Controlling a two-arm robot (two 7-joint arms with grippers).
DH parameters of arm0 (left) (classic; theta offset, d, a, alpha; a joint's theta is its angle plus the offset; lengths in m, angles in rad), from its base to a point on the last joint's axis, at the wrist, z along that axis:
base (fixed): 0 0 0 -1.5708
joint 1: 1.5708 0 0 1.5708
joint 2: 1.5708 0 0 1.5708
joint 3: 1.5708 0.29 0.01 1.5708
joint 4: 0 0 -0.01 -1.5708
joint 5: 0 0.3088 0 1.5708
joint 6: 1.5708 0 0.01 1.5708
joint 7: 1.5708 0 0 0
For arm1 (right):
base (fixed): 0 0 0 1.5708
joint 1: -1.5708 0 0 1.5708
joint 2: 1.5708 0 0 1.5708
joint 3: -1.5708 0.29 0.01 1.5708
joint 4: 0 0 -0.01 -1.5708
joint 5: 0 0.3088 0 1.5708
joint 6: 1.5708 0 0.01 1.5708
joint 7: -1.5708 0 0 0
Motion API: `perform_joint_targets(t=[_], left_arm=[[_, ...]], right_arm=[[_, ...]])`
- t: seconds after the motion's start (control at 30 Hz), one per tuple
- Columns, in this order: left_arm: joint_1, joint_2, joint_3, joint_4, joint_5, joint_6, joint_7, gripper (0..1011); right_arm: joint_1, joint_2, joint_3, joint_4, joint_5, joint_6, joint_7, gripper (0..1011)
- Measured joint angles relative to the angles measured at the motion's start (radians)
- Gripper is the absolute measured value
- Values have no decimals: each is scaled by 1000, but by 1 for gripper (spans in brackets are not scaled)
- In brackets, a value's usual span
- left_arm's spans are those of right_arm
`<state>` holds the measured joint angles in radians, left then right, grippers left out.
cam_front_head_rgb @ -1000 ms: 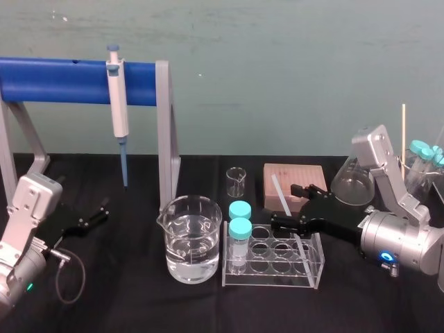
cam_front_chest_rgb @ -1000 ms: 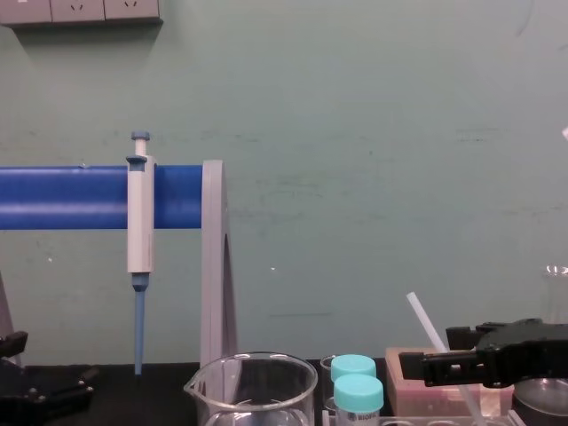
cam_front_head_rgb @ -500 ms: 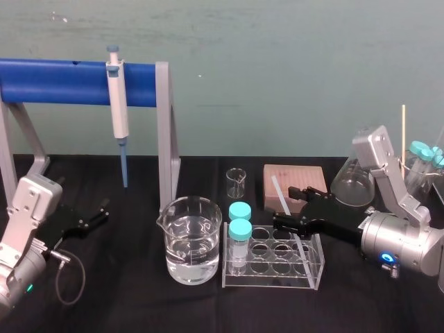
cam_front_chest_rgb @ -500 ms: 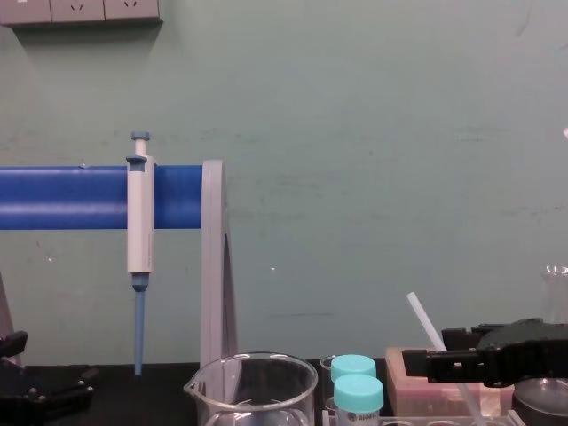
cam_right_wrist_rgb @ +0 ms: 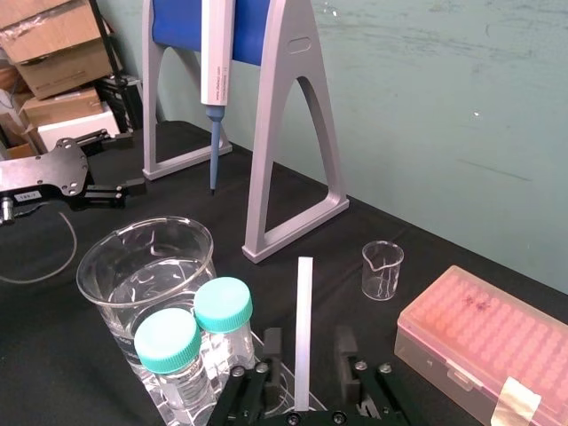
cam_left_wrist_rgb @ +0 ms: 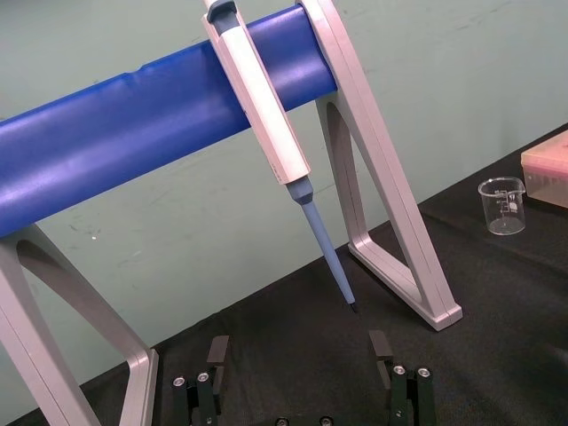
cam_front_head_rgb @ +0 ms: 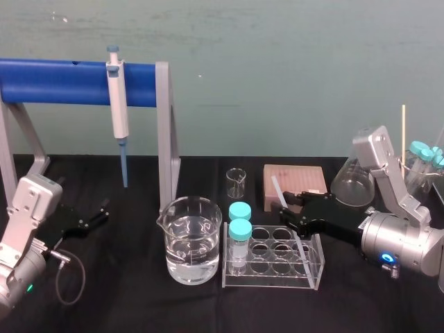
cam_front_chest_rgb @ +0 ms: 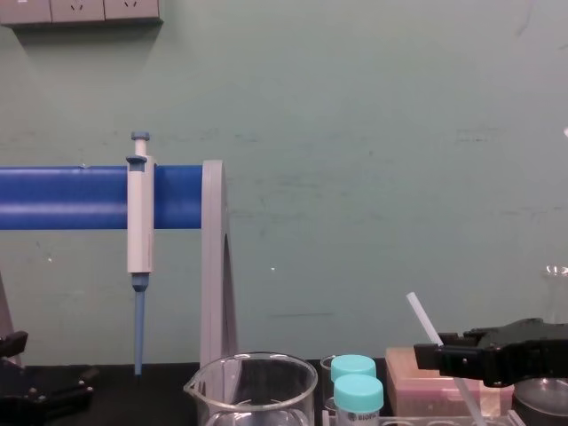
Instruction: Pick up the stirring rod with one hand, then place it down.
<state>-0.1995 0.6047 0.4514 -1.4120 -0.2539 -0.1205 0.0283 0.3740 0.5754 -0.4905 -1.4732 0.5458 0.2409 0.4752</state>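
The stirring rod [cam_front_head_rgb: 277, 189] is a thin translucent white stick leaning in the clear tube rack [cam_front_head_rgb: 313, 265], its top tilted toward the pink box. My right gripper [cam_front_head_rgb: 284, 207] reaches in from the right at the rod's mid-height. In the right wrist view the rod [cam_right_wrist_rgb: 304, 328] stands upright between the two black fingers [cam_right_wrist_rgb: 272, 353], with a narrow gap on each side. In the chest view the rod [cam_front_chest_rgb: 421, 315] rises just ahead of the right gripper [cam_front_chest_rgb: 428, 358]. My left gripper [cam_front_head_rgb: 97, 214] rests open on the black table at the far left, also seen as the left gripper [cam_left_wrist_rgb: 299, 351].
A water-filled beaker [cam_front_head_rgb: 193, 239] stands left of the rack, and two teal-capped tubes [cam_front_head_rgb: 240, 220] stand in the rack's left end. Behind are a small beaker [cam_front_head_rgb: 236, 182], a pink tip box [cam_front_head_rgb: 295, 180] and a flask [cam_front_head_rgb: 352, 184]. A pipette [cam_front_head_rgb: 118, 104] hangs on the blue-barred stand [cam_front_head_rgb: 55, 81].
The right gripper's jaws have narrowed from wide open to close around the rod. The gripper has not shifted. The left arm has not moved.
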Motion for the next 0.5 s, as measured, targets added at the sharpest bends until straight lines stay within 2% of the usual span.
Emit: perform_joint_targets(t=[0.27, 0.3, 0.5], left_arm=[[0, 0, 0, 0, 0, 0, 0, 1000], [0, 0, 0, 0, 0, 0, 0, 1000], [0, 0, 0, 0, 0, 0, 0, 1000]], right_arm=[[0, 0, 0, 0, 0, 0, 0, 162], [0, 0, 0, 0, 0, 0, 0, 101], [-6, -4, 10, 0, 7, -8, 1, 72]])
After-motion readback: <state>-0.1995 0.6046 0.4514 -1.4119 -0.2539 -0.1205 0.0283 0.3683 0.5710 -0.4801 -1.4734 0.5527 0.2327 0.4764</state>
